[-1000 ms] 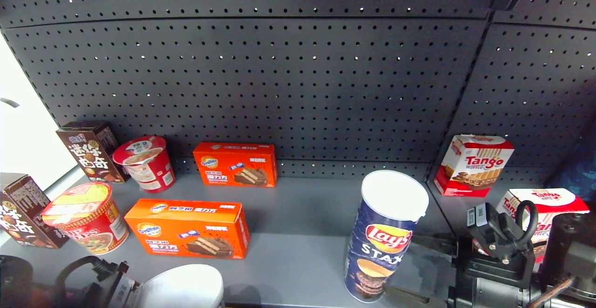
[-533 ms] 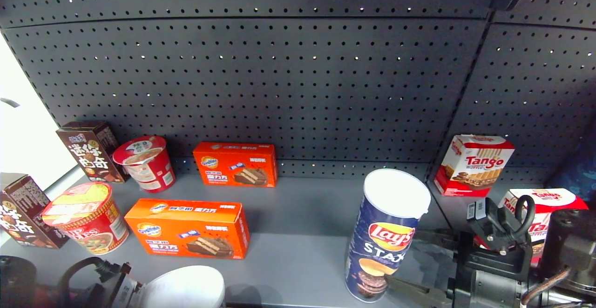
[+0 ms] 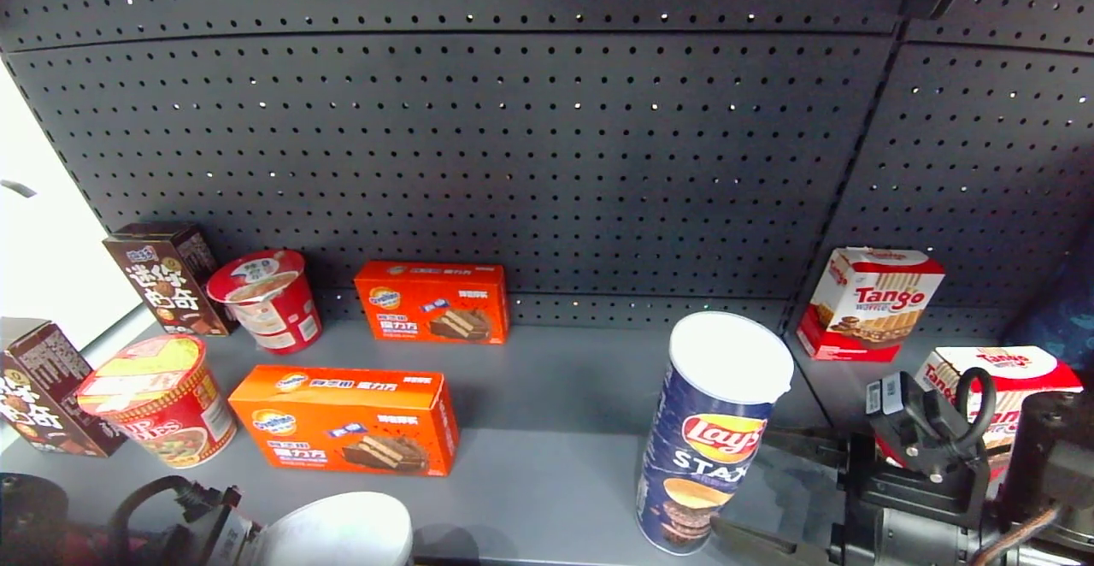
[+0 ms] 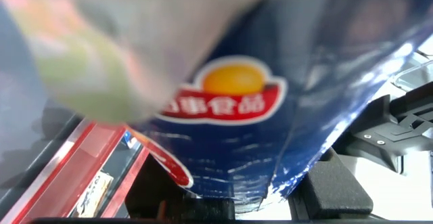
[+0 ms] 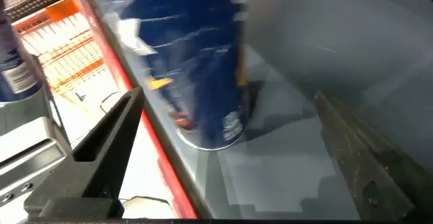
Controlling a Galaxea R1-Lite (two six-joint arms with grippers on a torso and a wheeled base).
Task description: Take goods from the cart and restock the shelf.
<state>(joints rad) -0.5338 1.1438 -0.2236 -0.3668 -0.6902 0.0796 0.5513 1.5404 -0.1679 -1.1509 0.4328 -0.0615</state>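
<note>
Holds the right gripper wide open at the near right of the shelf, one finger on the far side and one on the near side of the chips can, with a gap to the can in the right wrist view. Has that chips can standing upright on the shelf close to its near edge, white lid up, just left of the gripper. Clamps the left gripper on a second can at the near left, out in front of the shelf's edge, lid up, blue side close to the wrist camera. Faces two orange boxes left of the chips can, one near and one far against the pegboard back panel. Faces two noodle cups and two brown boxes farther left. Faces two red-and-white wafer boxes on the right, beyond the gripper.
</note>
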